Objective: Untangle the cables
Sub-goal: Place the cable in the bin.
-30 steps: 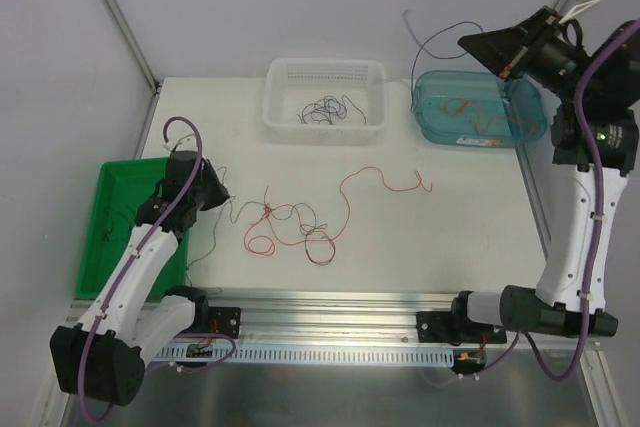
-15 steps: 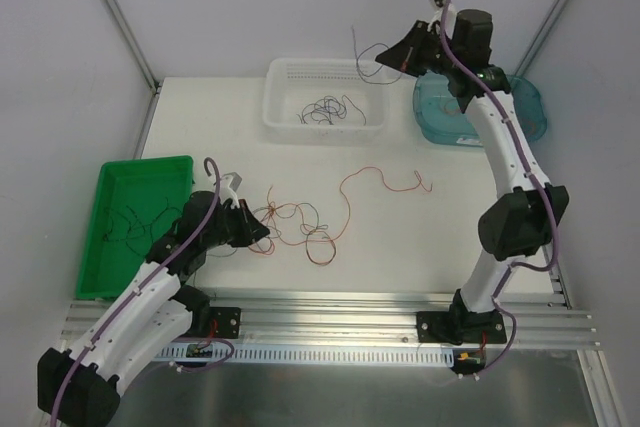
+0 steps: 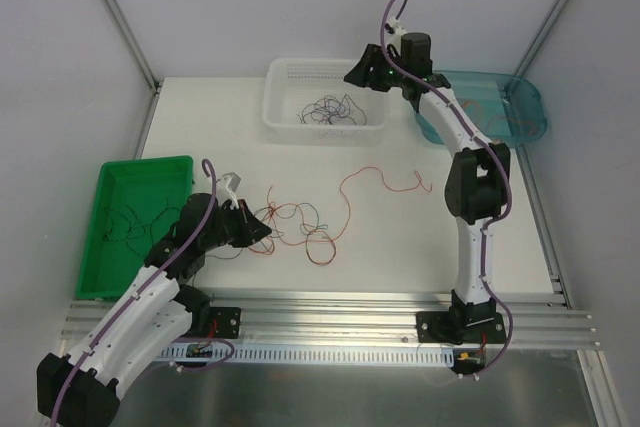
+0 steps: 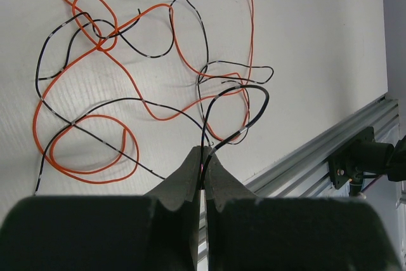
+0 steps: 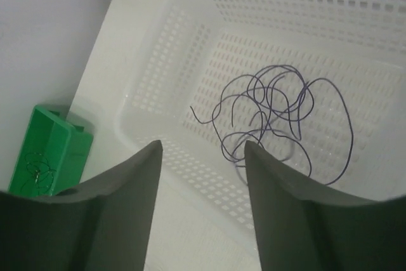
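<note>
Loose cables (image 3: 270,213) sprawl over the table (image 3: 200,137); bare strip fronts white basket (image 3: 272,122).

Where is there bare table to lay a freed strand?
Bare: between white basket and green tray; also the near-right corner, between the red strand and the rail. Crowded: the cables tangled at the left hand.

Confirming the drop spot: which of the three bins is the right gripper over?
The white perforated basket, holding dark wires; the green tray and blue tub lie off to its sides.
</note>
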Available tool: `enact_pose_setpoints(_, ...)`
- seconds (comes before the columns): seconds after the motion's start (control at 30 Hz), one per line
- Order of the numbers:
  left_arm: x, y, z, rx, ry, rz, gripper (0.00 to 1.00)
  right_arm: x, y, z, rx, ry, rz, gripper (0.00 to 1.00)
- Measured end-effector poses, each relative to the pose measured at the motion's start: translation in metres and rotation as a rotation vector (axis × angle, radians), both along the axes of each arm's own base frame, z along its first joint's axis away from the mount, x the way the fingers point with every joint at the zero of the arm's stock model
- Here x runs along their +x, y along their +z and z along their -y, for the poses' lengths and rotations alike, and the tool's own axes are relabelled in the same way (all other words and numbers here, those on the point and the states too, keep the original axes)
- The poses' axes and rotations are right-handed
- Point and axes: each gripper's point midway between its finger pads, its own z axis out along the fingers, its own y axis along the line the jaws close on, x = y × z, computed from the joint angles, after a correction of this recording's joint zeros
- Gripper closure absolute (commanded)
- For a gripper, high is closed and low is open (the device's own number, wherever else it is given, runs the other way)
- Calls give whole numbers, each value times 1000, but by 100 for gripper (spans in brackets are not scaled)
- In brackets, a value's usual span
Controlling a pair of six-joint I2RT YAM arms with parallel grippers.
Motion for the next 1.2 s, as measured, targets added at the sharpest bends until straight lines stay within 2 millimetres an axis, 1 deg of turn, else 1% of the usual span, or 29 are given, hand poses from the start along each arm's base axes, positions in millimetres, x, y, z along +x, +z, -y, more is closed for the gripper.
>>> enact_pose_setpoints(0.03,0,0,0,-1,0,2,100,-3,-10,-2,-24,3,-13,36)
enact_pose_setpoints(0.07,0,0,0,-1,1,1,100,-5,-15,-2,-42,8,-18,30)
enact_pose_setpoints(0.13,1,0,0,0,1,-1,100,-14,-22,1,-98,0,-20,29)
enact_pose_setpoints(0.2,1,-1,0,3,2,-8,100,-31,-24,9,-165,-17,-33,28)
enact_pose_setpoints(0.27,2,-2,1,7,3,-15,100,-49,-16,20,-221,-36,-28,28)
enact_pose_setpoints(0.33,4,-1,0,11,11,-15,100,-75,-2,33,-277,-65,-25,28)
enact_pose_setpoints(0.4,8,2,-1,13,24,-9,100,-107,10,46,-321,-93,-28,28)
enact_pose_setpoints(0.47,11,4,-3,20,43,-2,100,-143,12,52,-363,-114,-36,28)
enact_pose_setpoints(0.5,12,3,-4,23,50,-2,100,-163,6,53,-390,-113,-55,28)
enact_pose_setpoints(0.53,14,3,-5,29,61,-1,100,-181,-5,51,-414,-111,-80,28)
enact_pose_setpoints(0.57,15,2,-6,34,69,-2,100,-200,-20,48,-442,-100,-114,28)
enact_pose_setpoints(0.6,15,1,-7,36,73,-4,100,-214,-36,47,-470,-90,-150,28)
enact_pose_setpoints(0.63,16,1,-8,39,78,-5,100,-231,-58,42,-504,-69,-199,29)
enact_pose_setpoints(0.67,17,0,-9,43,86,-6,100,-243,-77,39,-532,-55,-239,30)
enact_pose_setpoints(0.7,17,0,-9,43,89,-5,100,-256,-100,38,-567,-44,-288,30)
enact_pose_setpoints(0.77,18,0,-9,43,95,-5,100,-276,-138,39,-636,-31,-380,31)
enact_pose_setpoints(0.83,18,1,-9,38,99,-6,100,-286,-165,38,-687,-27,-444,32)
enact_pose_setpoints(0.93,18,4,-9,27,102,3,100,-288,-189,30,-732,-21,-470,35)
enact_pose_setpoints(1.03,17,8,-9,15,108,11,100,-287,-201,17,-747,-2,-473,37)
enact_pose_setpoints(1.1,17,9,-9,9,111,10,100,-279,-206,7,-745,3,-464,40)
enact_pose_setpoints(1.2,17,9,-9,7,113,7,100,-267,-211,-1,-743,-5,-451,44)
